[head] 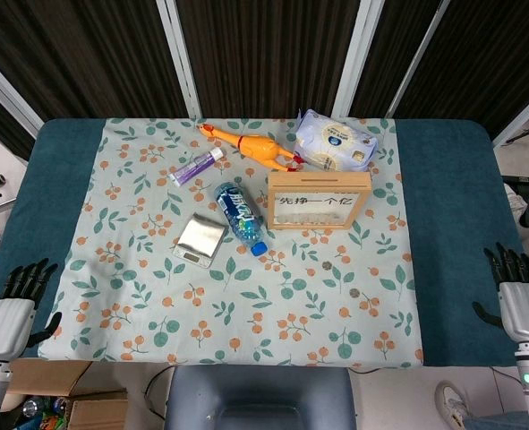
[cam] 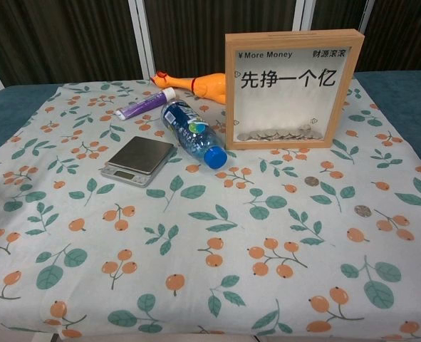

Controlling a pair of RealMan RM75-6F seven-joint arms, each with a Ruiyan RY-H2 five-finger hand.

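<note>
My left hand (head: 15, 303) hovers at the table's near left corner, fingers spread, holding nothing. My right hand (head: 519, 291) hangs at the near right edge, also open and empty. Neither hand appears in the chest view. On the patterned cloth (head: 246, 322) lie a small digital scale (head: 200, 240) (cam: 139, 159), a water bottle (head: 240, 216) (cam: 194, 133) on its side, and a wooden-framed coin box (head: 318, 200) (cam: 290, 87) standing upright. Behind them are a purple tube (head: 196, 167) (cam: 147, 105), a rubber chicken (head: 251, 145) (cam: 194, 83) and a pack of wipes (head: 336, 141).
Two loose coins (cam: 311, 182) (cam: 363, 211) lie on the cloth in front of the coin box. The blue table (head: 452, 224) shows bare at both sides of the cloth. Cardboard boxes (head: 63, 403) sit on the floor at the lower left.
</note>
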